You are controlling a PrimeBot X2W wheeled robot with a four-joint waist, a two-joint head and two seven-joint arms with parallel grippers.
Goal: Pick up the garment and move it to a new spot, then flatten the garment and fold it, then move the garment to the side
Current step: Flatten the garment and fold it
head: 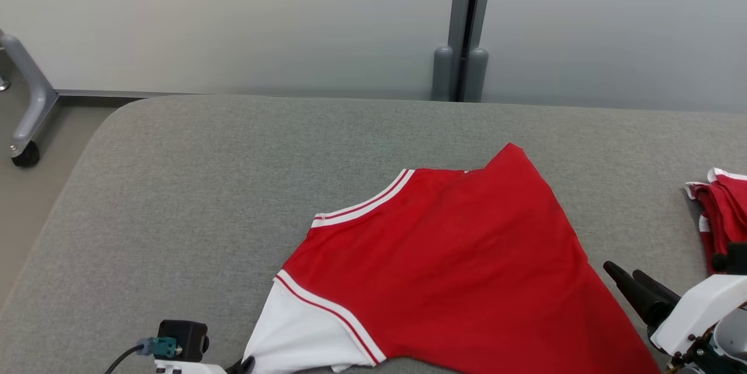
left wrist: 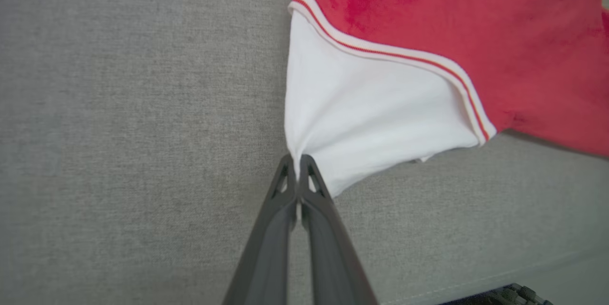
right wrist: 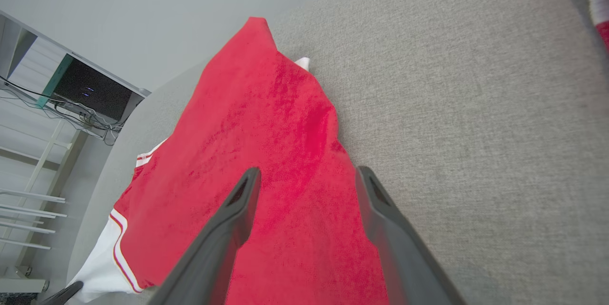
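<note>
Left end effector (left wrist: pixel 299 160) clamped on the white sleeve (left wrist: pixel 371 105) of the red-and-white fabric jersey (head: pixel 455 263); right end effector (right wrist: pixel 307 176) open over its red panel.

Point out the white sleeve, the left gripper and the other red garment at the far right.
white sleeve (left wrist: pixel 371 114), left wrist view, middle of the white fabric.
left gripper (left wrist: pixel 298 161), left wrist view, where its shut jaws pinch the sleeve's corner.
other red garment (head: pixel 723 222), head view, its bunched red folds.
</note>
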